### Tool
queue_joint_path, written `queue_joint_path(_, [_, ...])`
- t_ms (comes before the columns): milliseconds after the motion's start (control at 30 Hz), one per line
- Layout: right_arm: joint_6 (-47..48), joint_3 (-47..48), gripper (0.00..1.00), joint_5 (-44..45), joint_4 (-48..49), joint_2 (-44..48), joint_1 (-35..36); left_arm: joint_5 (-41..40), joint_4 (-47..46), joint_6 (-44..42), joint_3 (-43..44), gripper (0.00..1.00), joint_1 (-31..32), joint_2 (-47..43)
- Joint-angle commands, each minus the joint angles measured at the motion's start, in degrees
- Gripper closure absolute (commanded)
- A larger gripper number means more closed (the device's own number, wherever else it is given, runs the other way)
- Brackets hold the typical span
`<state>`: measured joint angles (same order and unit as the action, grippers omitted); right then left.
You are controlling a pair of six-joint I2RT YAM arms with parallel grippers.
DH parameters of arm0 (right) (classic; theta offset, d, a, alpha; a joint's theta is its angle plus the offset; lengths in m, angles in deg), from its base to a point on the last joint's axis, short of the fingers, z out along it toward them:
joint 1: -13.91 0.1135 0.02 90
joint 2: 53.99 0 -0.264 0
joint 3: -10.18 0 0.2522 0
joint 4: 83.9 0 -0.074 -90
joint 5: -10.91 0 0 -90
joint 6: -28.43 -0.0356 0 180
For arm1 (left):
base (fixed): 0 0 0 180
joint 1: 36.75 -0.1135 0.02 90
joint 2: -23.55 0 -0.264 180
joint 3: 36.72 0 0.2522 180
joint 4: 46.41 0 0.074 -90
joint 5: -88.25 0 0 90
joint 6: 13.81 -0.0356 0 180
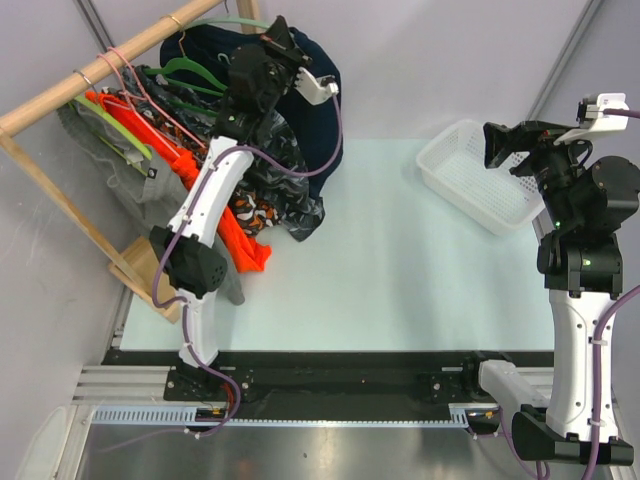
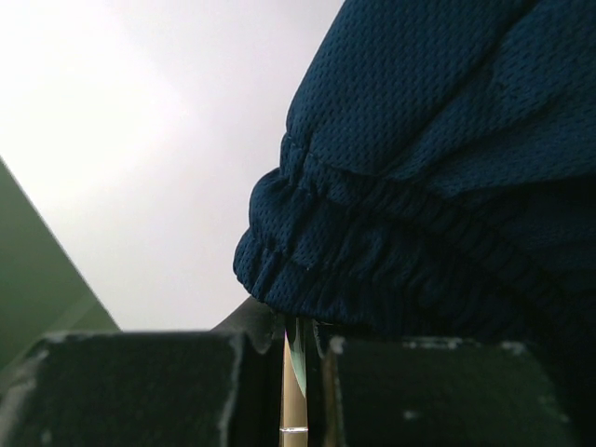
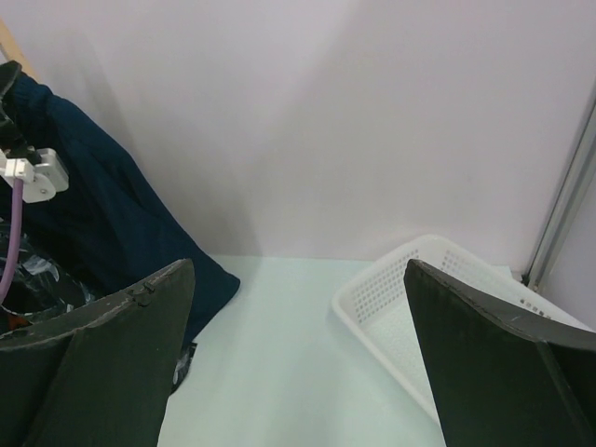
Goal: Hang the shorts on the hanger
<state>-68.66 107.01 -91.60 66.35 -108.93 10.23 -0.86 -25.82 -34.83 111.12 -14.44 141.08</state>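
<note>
The navy blue shorts (image 1: 318, 112) hang at the right end of the clothes rail, draped over the pale mint hanger (image 1: 238, 22), of which only a thin arc shows. My left gripper (image 1: 283, 42) is raised at the rail against the shorts. In the left wrist view the shorts (image 2: 438, 168) bunch just above my left gripper (image 2: 296, 372), whose jaws are shut on the edge of the shorts (image 2: 298, 358). My right gripper (image 1: 503, 148) is open and empty above the basket. The right wrist view shows it (image 3: 298, 372) wide open, with the shorts (image 3: 93, 205) far left.
A wooden rail (image 1: 100, 70) on a slanted frame holds a darker green hanger (image 1: 190, 68), pink hangers (image 1: 135, 80), an orange garment (image 1: 235, 225) and a black-and-grey patterned garment (image 1: 280, 190). A white perforated basket (image 1: 475, 178) stands at the right, also seen in the right wrist view (image 3: 438, 279).
</note>
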Motion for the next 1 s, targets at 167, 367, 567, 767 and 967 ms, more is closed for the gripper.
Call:
queue_joint_path(167, [0.32,1.92,0.00,-0.93,0.96,0.53,-0.27,2.28,-1.65,-0.51,-0.31,0.98,-1.91,-4.33])
queue_joint_path(367, [0.32,1.92,0.00,-1.02,0.70,0.62,-0.27,0.78,-6.45,0.63,-8.81,0.57,-2.00,-7.48])
queue_joint_path(567, [-0.03,1.92,0.00,-1.46,0.08,0.53,-0.27,0.53,-5.69,1.60,-18.32,0.29,0.37,-14.08])
queue_joint_path(767, [-0.55,1.84,0.00,-1.73,-0.62,0.36,-0.27,-2.28,-5.34,-0.51,-24.48,0.16,3.44,-19.61])
queue_joint_path(967, [-0.64,1.84,0.00,-2.16,-1.41,0.53,-0.27,-6.24,-2.97,0.02,-26.41,0.01,7.22,-23.75])
